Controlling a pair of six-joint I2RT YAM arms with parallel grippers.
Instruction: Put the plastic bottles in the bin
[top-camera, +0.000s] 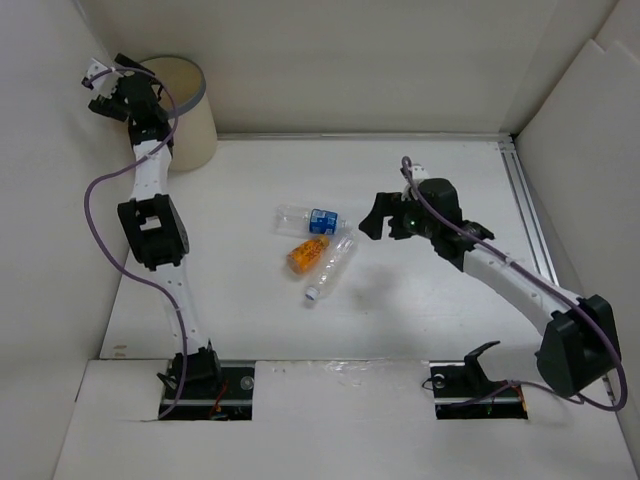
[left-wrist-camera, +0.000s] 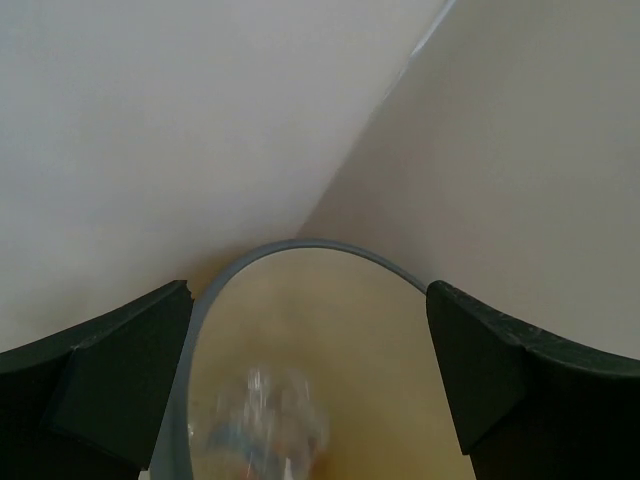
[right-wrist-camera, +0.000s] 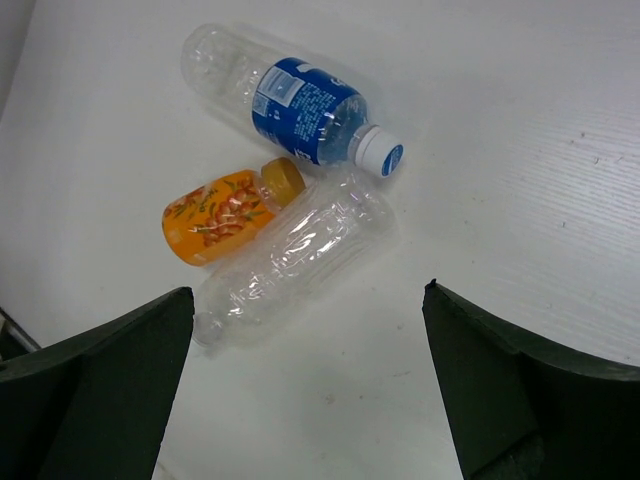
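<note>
Above the bin (top-camera: 200, 135) the left gripper (top-camera: 102, 88) hangs, fingers apart and empty — one blurred bottle (left-wrist-camera: 265, 420) lies inside. Well apart from the bin, the right gripper (top-camera: 375, 218), spread wide, hovers by the blue-labelled bottle (top-camera: 308, 219), clear bottle (top-camera: 332, 265) and orange bottle (top-camera: 308, 254).

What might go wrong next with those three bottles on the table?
1. The orange bottle, clear bottle and blue-labelled bottle lie bunched together, so the right arm's open jaws may knock neighbours rolling.
2. The clear bottle looks thin and may slip.
3. The bin stands in the far left corner, a long carry from here.
</note>
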